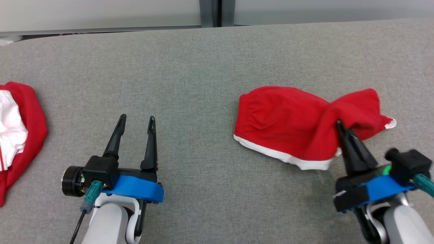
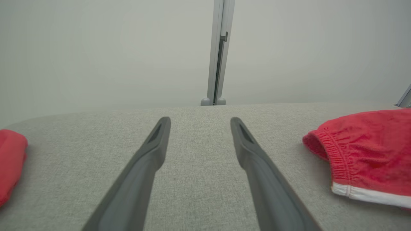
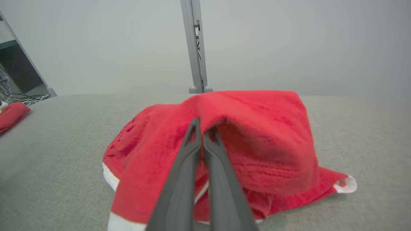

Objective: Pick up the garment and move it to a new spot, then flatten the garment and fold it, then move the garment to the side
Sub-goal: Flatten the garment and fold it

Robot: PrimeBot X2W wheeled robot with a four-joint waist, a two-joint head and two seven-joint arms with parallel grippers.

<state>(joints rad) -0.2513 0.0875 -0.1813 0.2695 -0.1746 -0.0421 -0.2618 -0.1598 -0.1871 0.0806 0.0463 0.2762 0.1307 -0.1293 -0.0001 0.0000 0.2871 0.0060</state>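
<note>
While left gripper (image 1: 137,117) jaws stand apart, right gripper (image 1: 339,124) jaws clamp red garment (image 1: 284,118), tips tucked under fold.

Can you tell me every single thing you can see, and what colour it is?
red shorts: one, red with white trim, on the table's right side, bunched up at the right end
red and white garment: one, red outside and white inside, at the table's left edge, partly cut off by the head view
table: one, covered in grey fabric, under everything
post: one, grey, upright behind the table's far edge, in the middle
left pincer: one, dark fingers on a blue mount, open, over bare table at the near left, holding nothing
right pincer: one, dark fingers on a blue mount, shut on the red shorts at the bunched part
</note>
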